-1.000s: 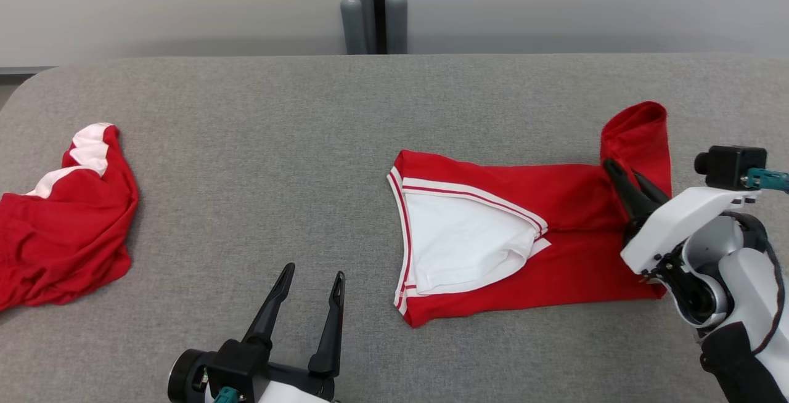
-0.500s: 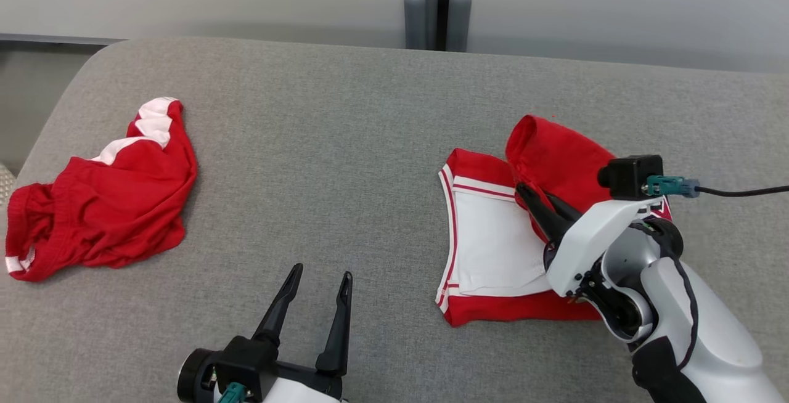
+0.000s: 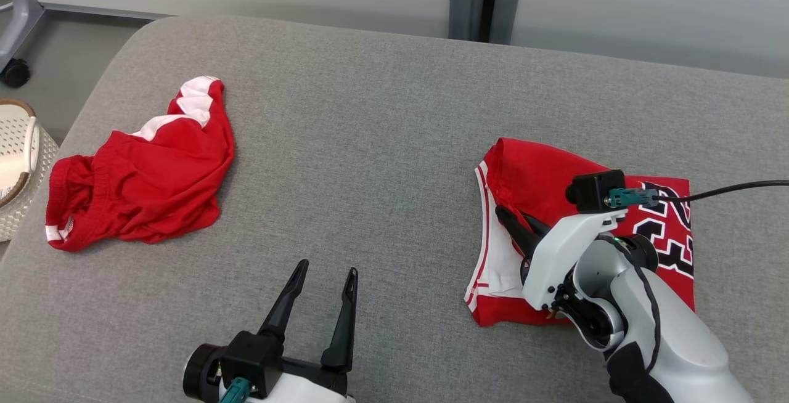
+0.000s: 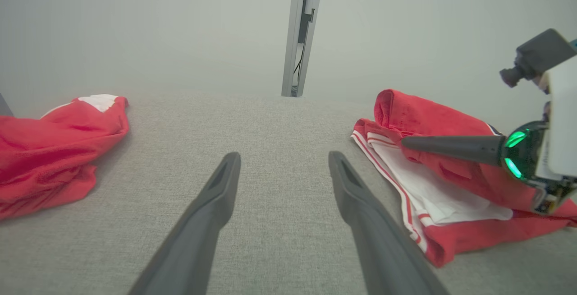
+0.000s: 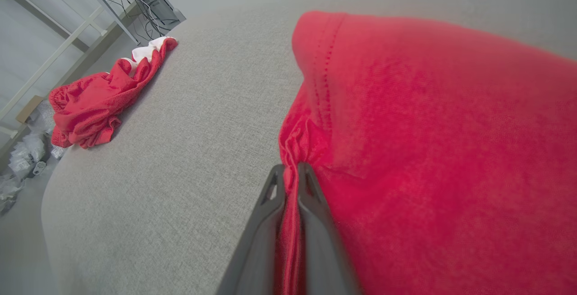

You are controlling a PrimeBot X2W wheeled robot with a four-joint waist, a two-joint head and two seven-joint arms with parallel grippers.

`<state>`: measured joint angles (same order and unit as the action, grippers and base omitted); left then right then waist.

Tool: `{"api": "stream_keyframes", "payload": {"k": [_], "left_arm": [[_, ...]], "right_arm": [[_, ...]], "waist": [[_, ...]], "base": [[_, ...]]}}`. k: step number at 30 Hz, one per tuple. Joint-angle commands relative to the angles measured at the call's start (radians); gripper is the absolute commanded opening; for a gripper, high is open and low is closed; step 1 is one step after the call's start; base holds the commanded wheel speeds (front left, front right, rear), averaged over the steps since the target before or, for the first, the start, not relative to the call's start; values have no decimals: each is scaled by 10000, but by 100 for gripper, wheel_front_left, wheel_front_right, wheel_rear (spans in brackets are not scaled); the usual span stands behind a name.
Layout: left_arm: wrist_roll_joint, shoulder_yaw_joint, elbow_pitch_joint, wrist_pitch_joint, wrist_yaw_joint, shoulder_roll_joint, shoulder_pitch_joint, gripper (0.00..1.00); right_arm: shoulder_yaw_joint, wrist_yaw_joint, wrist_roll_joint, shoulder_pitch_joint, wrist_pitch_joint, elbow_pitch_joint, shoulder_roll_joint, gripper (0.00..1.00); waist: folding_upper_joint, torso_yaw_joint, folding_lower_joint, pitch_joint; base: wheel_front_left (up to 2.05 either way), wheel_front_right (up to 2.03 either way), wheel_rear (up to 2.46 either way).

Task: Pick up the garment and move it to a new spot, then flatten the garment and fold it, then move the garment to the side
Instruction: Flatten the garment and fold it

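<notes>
Garment: red jersey, white lining, black lettering. Lies on grey padded surface beneath right claw, red flap doubled over lower layer. Right claw clamped tight on bunched hem of flap (fabric puckers between fingers in wrist view).

Likely light, limp, no stiffness; layers may slip apart. Best taken at hem or corner.

Left claw spread wide, holding nothing, well left of right claw.

Count: two red garments, second garment crumpled far left of left claw; two claws; one basket beyond.

Garment: soft matt cloth. Table: coarse woven fabric, matt.
</notes>
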<state>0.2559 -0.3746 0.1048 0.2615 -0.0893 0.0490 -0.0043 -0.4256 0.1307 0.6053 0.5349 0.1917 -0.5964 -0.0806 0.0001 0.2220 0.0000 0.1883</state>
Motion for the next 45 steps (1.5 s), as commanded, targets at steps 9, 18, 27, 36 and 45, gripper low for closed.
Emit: {"api": "stream_keyframes", "payload": {"k": [9, 18, 27, 36, 45], "left_arm": [[86, 106, 102, 33, -89, 32, -123, 100], [-98, 191, 247, 33, -9, 34, -31, 100], [144, 459, 328, 33, -75, 37, -79, 100], [385, 717, 383, 34, -271, 35, 208, 100], [733, 1104, 159, 34, -440, 35, 658, 100]], "right_arm": [[-143, 1, 173, 47, -263, -402, 123, 100], [-333, 1, 1005, -201, -1211, 969, -467, 100], [18, 1, 291, -843, -2967, 1149, -1606, 100], [399, 1, -596, -1857, -4505, 947, -1865, 100], [1921, 1, -2369, -3599, -4592, 2619, -1487, 100]], "waist": [[-1, -46, 0, -101], [-1, -1051, 0, -452], [-1, -2257, 0, -861], [-1, -3093, 0, -1290], [-1, -3434, 0, -1698]], "base": [[0, 0, 0], [0, 0, 0], [0, 0, 0], [0, 0, 0], [0, 0, 0]]}}
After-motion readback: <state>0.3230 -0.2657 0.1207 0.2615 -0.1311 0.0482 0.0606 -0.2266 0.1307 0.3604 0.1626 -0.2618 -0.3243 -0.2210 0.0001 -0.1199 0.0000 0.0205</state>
